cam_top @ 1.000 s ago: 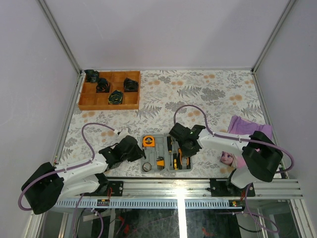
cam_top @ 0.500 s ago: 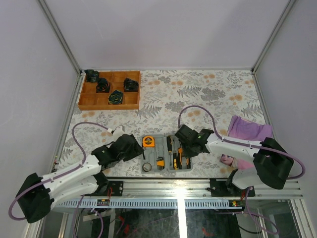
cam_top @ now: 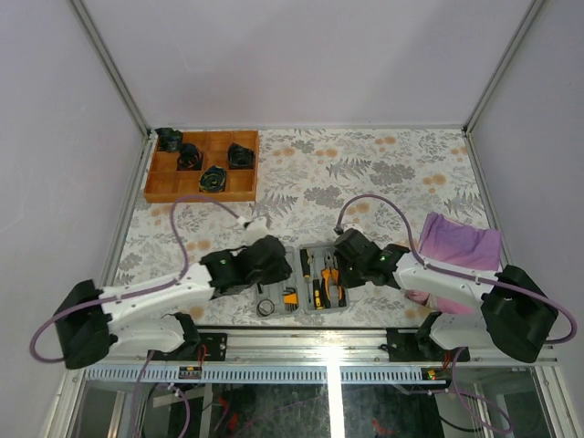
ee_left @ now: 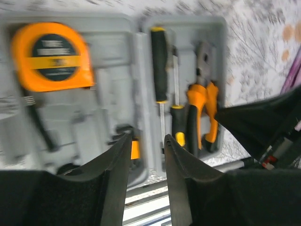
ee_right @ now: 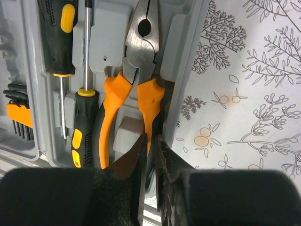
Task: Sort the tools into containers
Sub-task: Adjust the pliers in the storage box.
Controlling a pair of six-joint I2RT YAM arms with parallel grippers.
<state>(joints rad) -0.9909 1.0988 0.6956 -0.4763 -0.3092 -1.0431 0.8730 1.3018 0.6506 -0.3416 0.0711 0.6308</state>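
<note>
The grey case [cam_top: 307, 274] lies open near the table's front edge. Its left half holds the orange tape measure [ee_left: 49, 56] and black keys in an orange holder [ee_right: 18, 113]. Two screwdrivers [ee_right: 59, 33] and the orange-handled pliers [ee_right: 136, 80] rest in the right half. My left gripper [ee_left: 146, 141] hovers open over the case's middle ridge, and the view is blurred. In the top view the left gripper [cam_top: 281, 272] covers the back part of the case's left half. My right gripper [ee_right: 150, 141] is shut to a thin slit beside the pliers' right handle and the case's right wall, holding nothing I can make out.
A wooden tray [cam_top: 201, 195] with several black items stands at the back left. A purple cloth [cam_top: 461, 239] lies at the right beside the right arm. A metal rail [cam_top: 328, 342] runs along the near edge, just below the case.
My left arm has swung right over the case's left half, hiding the tape measure from above; its jaws widened, then narrowed somewhat. My right gripper stayed near the case's right wall.
</note>
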